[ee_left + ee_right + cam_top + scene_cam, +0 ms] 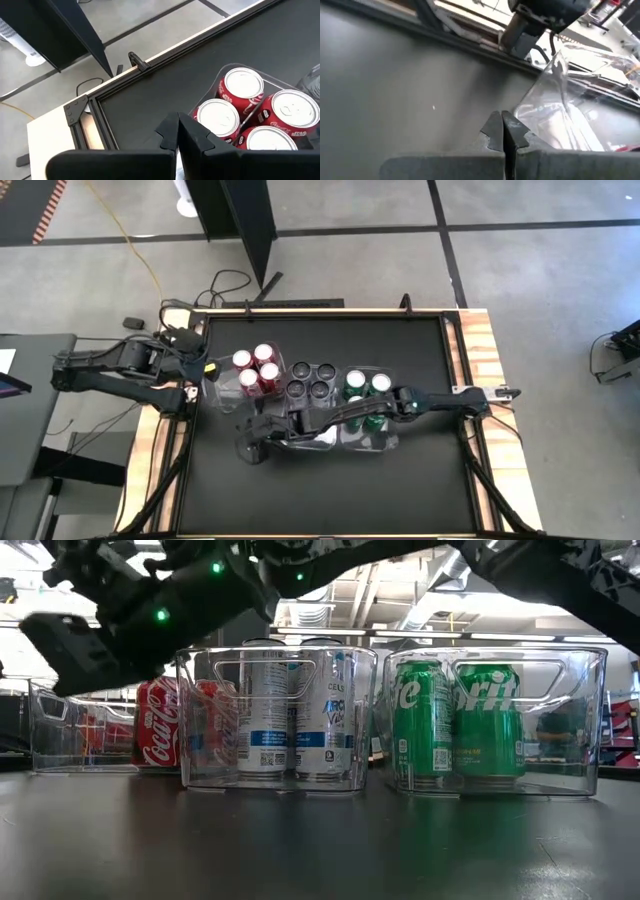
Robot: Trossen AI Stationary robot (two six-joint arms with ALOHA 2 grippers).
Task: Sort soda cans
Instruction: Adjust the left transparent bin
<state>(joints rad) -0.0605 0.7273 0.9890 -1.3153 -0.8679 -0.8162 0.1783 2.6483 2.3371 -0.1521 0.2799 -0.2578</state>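
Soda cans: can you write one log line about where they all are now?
red cans: left bin | dark cans: middle bin | green cans: right bin | left gripper: shut, empty | right gripper: shut, empty

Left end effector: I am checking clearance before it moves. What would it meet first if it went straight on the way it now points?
Probably the black table top beside the red Coca-Cola cans in their clear bin; the shut left end effector points past the nearest one, though depth is unclear.
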